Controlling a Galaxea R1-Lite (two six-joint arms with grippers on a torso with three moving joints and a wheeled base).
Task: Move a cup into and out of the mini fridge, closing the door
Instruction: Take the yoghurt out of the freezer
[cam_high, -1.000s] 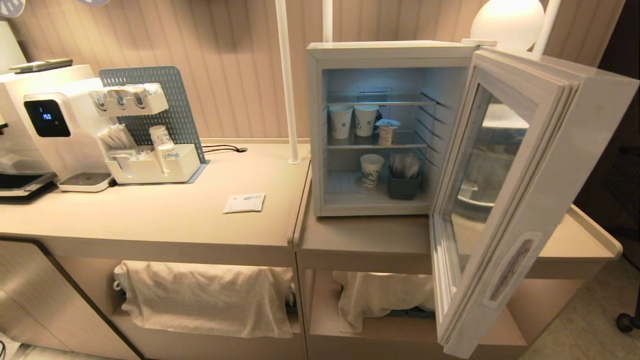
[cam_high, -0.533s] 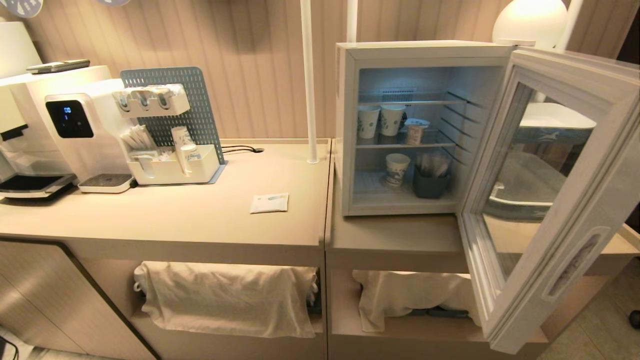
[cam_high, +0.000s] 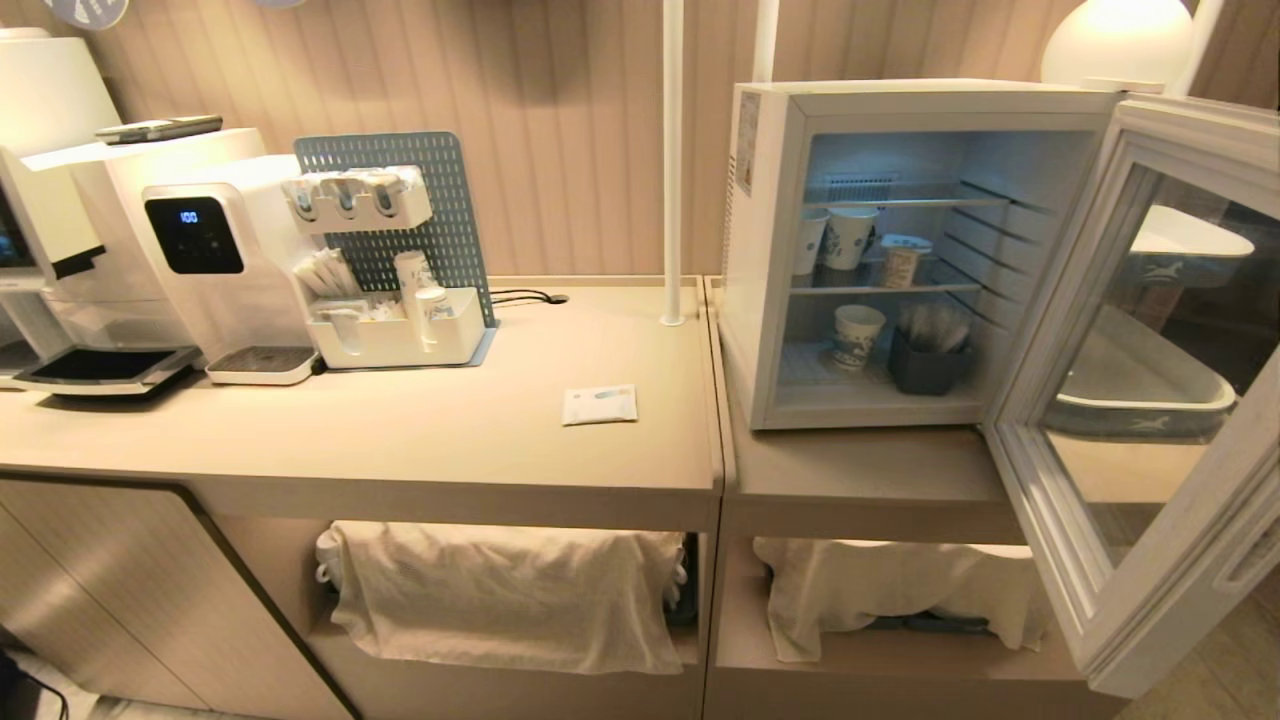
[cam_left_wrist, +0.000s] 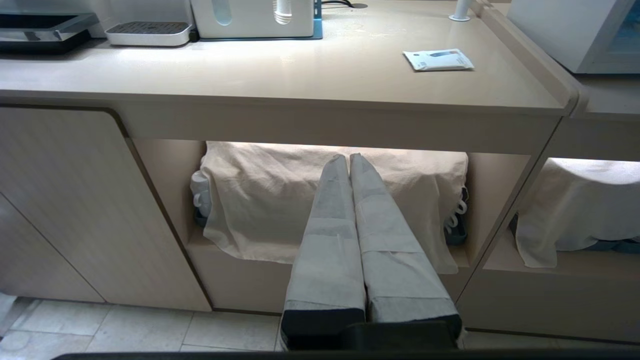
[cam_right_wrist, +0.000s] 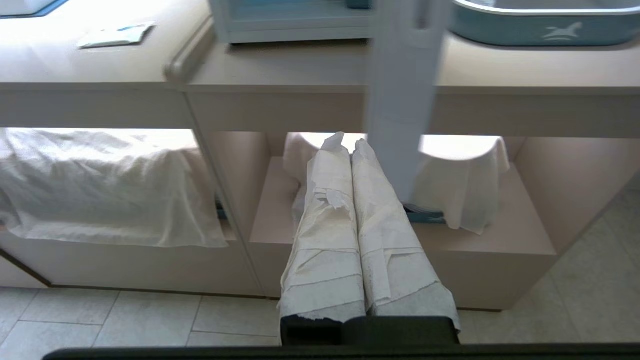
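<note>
My left gripper hangs low in front of the counter, below its edge, fingers pressed flat together and holding nothing. My right gripper is the same: wrapped fingers closed against each other, empty, down by the lower shelf with the edge of the door standing just beside it.

The mini fridge sits on the counter with its door swung wide to my right. The cup stands on the fridge's middle wire shelf, toward the right side, just beside two paper cups on the same shelf. Below it, on the fridge floor, are another paper cup and a dark holder.

I judge the cup to be light and thin-walled: plastic that will buckle if I squeeze hard, and smooth enough to slip. Its body tapers, so a grip on the lower part could slide; I would take it across the side wall just under the flared rim, where the rim stops it dropping through. The flat lid looks sealed, so tilting matters less, but I cannot tell how full it is. The wire shelf gives it an uneven footing, and the neighbouring paper cup is close, so one finger has little room on that side
</note>
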